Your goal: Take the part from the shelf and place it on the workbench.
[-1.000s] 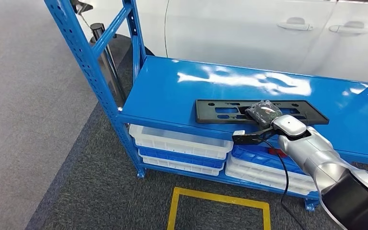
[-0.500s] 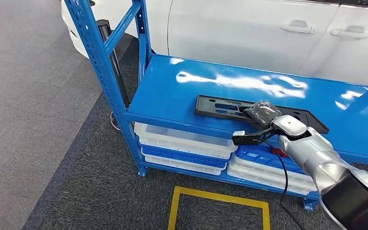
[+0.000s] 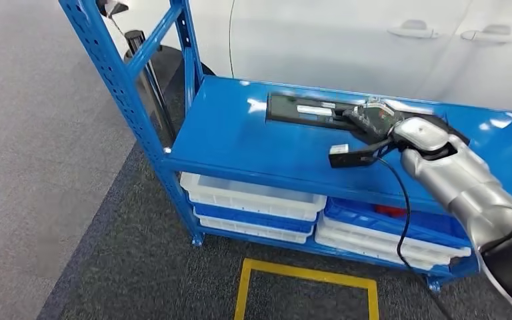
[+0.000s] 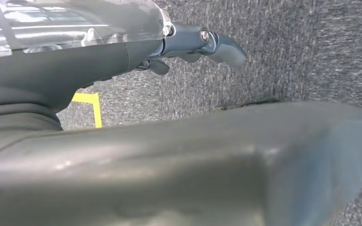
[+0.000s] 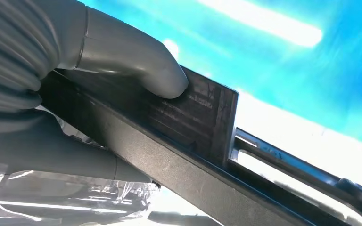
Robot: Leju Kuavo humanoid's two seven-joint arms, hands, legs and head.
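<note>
One black part [image 3: 307, 110], one blue shelf [image 3: 240, 140], one white car [image 3: 320, 40] with two door handles [image 3: 413, 30], and one yellow floor marking [image 3: 307, 277]. Several stacked trays [image 3: 250, 197] sit beneath.

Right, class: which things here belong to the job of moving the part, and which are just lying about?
Belongs to the job:
- black part
- right hand gripping it
- blue shelf

Just lying about:
- white trays
- white car
- yellow floor marking

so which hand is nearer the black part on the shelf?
Right. The right hand grips the black part above the shelf. The left hand hangs over the carpet.
</note>
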